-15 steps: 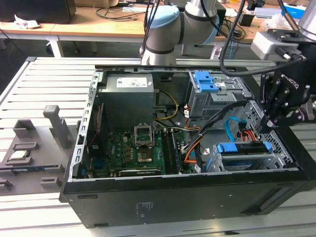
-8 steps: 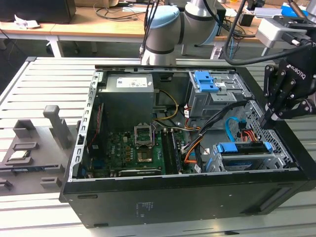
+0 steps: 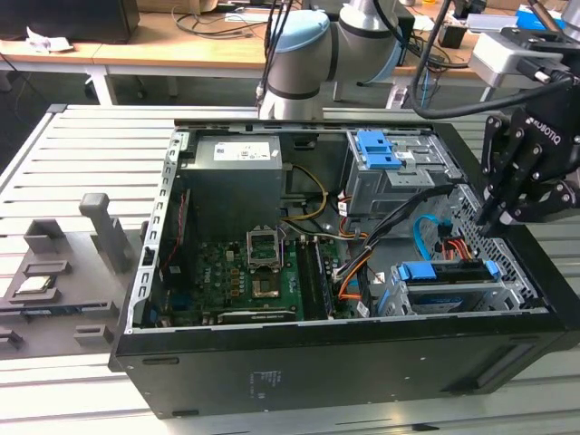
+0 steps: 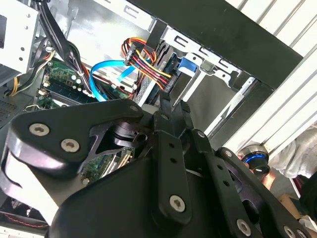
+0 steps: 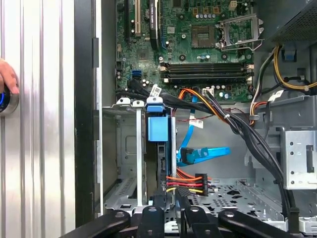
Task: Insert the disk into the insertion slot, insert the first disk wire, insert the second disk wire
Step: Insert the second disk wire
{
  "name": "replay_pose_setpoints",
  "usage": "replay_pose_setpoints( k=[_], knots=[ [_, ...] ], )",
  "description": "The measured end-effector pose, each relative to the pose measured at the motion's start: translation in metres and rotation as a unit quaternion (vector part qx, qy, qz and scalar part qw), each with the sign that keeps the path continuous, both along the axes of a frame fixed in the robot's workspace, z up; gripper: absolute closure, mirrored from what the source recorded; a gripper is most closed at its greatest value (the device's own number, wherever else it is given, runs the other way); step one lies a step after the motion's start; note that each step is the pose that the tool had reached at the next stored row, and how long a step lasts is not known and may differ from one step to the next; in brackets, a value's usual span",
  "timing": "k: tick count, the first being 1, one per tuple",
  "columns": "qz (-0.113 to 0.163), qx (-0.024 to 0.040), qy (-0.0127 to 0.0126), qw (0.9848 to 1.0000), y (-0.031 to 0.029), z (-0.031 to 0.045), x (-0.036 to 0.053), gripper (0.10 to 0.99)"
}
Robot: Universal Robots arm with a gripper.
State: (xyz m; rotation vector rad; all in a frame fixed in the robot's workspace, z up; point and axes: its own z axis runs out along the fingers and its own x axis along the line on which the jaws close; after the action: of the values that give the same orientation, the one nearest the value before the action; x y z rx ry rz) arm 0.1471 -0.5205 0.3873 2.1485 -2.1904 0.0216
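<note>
The gripper (image 5: 170, 196) is nearest. Its fingers (image 4: 168, 144) are drawn together with nothing between them that I can see, and it hangs just off one end of the disk (image 5: 161, 153). The disk stands on edge inside the slot (image 5: 126, 148), in the part of the case (image 3: 299, 381) toward the exterior view's right, so the first step looks done. Its long axis runs along the slot, left to right in the exterior view. The blue carrier shows at both ends of the disk; which end bears the sockets I cannot tell. I judge the disk dense and rigid, with slick metal faces and little tolerance for knocks, so the blue carrier is the place to take hold rather than the bare metal. Just beside it, a power plug (image 5: 201, 178) on coloured wires and a blue cable (image 5: 205, 152) both look loose, apparently not plugged in. Outside the case wall, a hand (image 5: 5, 74) rests on a lit button (image 5: 4, 101).
</note>
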Motion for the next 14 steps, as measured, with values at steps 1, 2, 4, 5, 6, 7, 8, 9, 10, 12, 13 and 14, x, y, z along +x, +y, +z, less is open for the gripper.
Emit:
replay_pose_setpoints(
  k=[1, 2, 4, 5, 6, 7, 8, 9, 10, 12, 13, 14],
  knots=[
    [0.000, 0.0000, 0.0000, 1.0000, 0.0014, -0.0006, -0.0013, 0.847],
    [0.000, 0.0001, 0.0000, 1.0000, 0.0037, -0.0014, -0.0026, 0.847],
    [0.000, 0.0001, 0.0000, 1.0000, 0.0095, -0.0034, -0.0075, 0.847],
    [0.000, 0.0001, 0.0000, 1.0000, 0.0117, -0.0044, -0.0096, 0.847],
    [0.000, 0.0000, 0.0000, 1.0000, 0.0159, -0.0060, -0.0138, 0.847],
    [0.000, 0.0001, 0.0000, 1.0000, 0.0168, -0.0068, -0.0164, 0.847],
    [0.000, 0.0001, 0.0000, 1.0000, 0.0169, -0.0073, -0.0196, 0.847],
    [0.000, 0.0001, 0.0000, 1.0000, 0.0169, -0.0082, -0.0250, 0.847],
    [0.000, 0.0000, 0.0000, 1.0000, 0.0169, -0.0086, -0.0283, 0.847],
    [0.001, 0.0001, 0.0000, 1.0000, 0.0168, -0.0100, -0.0343, 0.847],
    [0.001, 0.0002, 0.0000, 1.0000, 0.0166, -0.0109, -0.0361, 0.847],
    [0.003, 0.0001, 0.0000, 1.0000, 0.0163, -0.0137, -0.0397, 0.847]
  ],
)
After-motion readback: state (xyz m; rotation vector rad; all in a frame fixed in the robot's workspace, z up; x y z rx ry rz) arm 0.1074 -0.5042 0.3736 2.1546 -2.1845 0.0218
